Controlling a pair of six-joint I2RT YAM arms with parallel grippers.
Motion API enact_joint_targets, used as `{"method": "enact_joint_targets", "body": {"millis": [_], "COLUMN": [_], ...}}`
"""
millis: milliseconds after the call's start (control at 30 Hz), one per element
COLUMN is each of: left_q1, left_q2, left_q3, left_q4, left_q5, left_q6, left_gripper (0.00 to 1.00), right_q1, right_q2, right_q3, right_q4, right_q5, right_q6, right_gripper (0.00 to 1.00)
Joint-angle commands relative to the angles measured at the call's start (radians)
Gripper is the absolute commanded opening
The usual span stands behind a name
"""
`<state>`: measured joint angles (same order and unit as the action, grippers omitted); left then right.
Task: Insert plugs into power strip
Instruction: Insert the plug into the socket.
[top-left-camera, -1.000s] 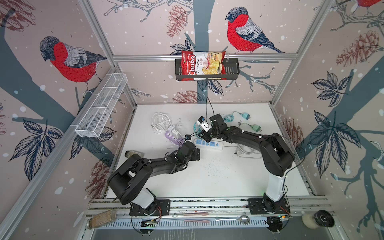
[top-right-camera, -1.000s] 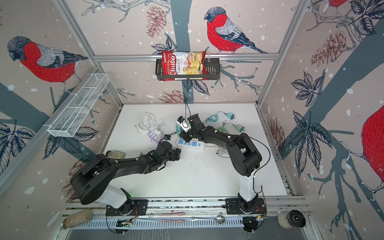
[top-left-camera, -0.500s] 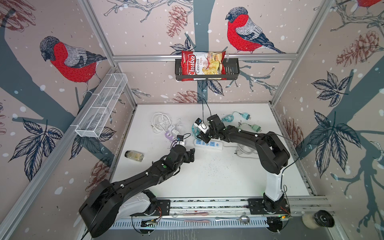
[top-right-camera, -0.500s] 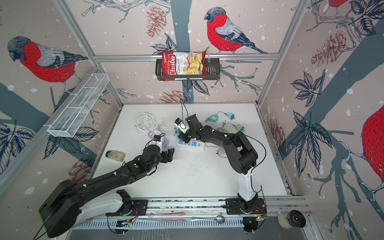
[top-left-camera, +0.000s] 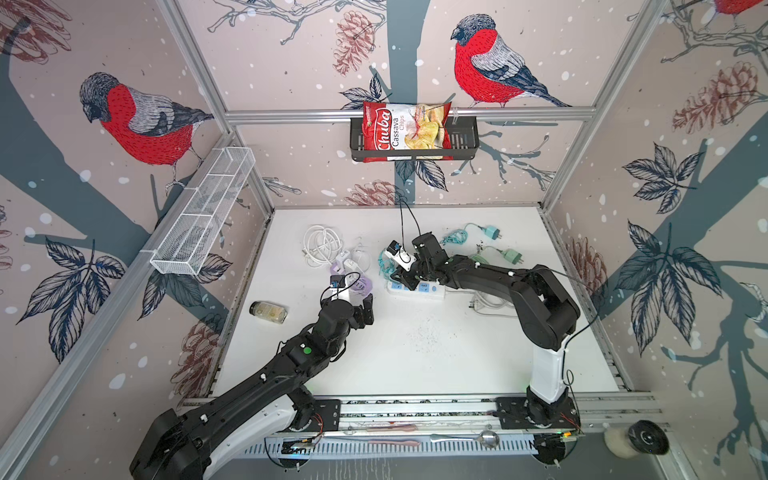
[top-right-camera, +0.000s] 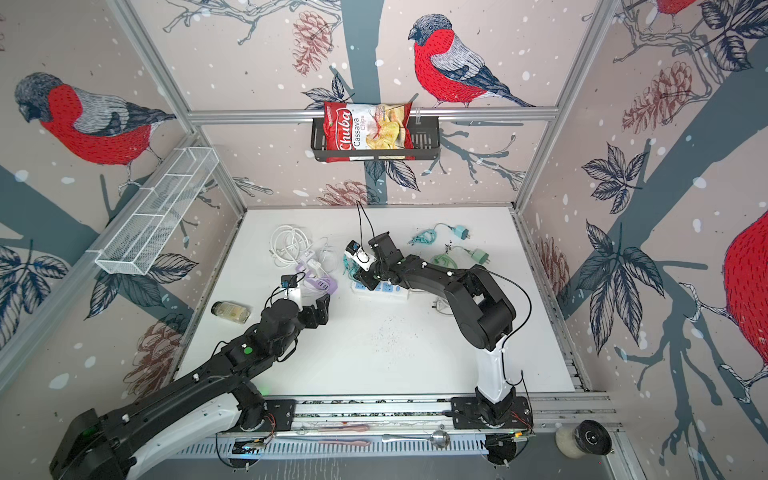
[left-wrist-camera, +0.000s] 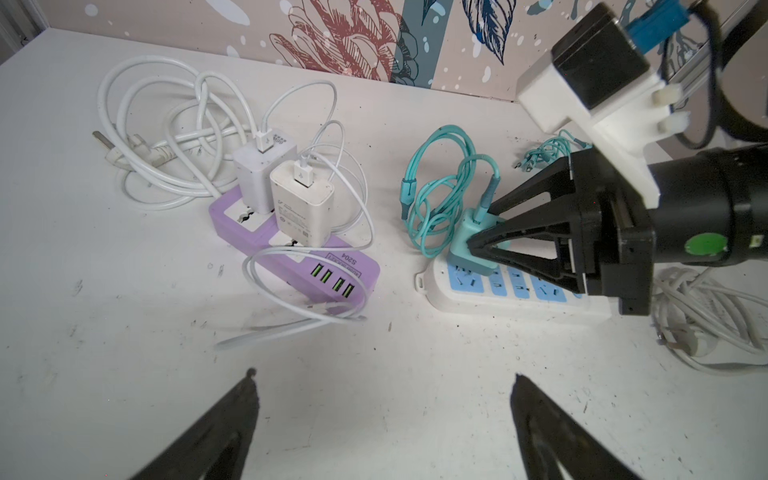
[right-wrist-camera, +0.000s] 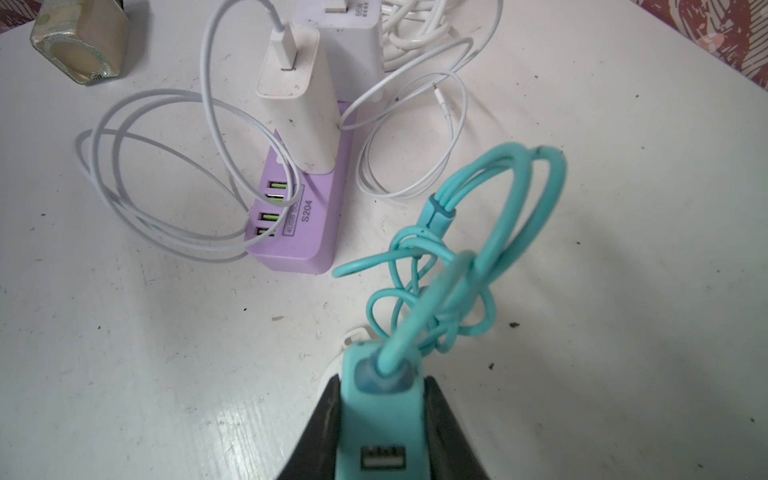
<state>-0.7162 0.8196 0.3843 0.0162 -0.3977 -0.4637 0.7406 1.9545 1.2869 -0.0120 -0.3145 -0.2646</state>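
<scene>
Right tool (left-wrist-camera: 478, 226) is clamped on the boxy teal plastic plug (left-wrist-camera: 459, 239) mid-frame, looks like it's seating it in the white blue-socketed strip (left-wrist-camera: 515, 291); needs a straight push next. Left tool (left-wrist-camera: 384, 374) gapes empty.

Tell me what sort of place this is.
Probably a robot test cell: an aluminium frame boxes in a white table, bird-print panels form the walls, and two arms are bolted to a front rail.

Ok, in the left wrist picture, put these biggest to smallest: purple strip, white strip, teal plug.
Tied first: purple strip and white strip; they look alike, and the right tool covers part of the white one.
Smallest: teal plug.
</scene>
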Motion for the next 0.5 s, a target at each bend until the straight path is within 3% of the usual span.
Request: {"method": "enact_joint_targets", "body": {"millis": [0,167,467], "left_q1": [0.001,0.001,0.003], "left_q2": [0.004,-0.004,-0.009], "left_q3": [-0.004,-0.007,-0.001], "left_q4": [-0.002,0.008,0.003], "left_q5": [-0.022,-0.023,-0.025], "left_q6": [0.013,0.018,0.023], "left_gripper": [0.94,0.94,0.94], "right_q1": [-0.001,-0.004,-0.069], "right_q2": [-0.005,0.002,-0.018], "right_q3": [-0.015,-0.046,-0.123], "right_q4": [0.013,0.007,0.001], "right_q5": [-0.01,0.024,-0.034], "right_q6": [-0.035,-0.08,-0.106], "right_gripper": [0.0,0.0,0.0]}}
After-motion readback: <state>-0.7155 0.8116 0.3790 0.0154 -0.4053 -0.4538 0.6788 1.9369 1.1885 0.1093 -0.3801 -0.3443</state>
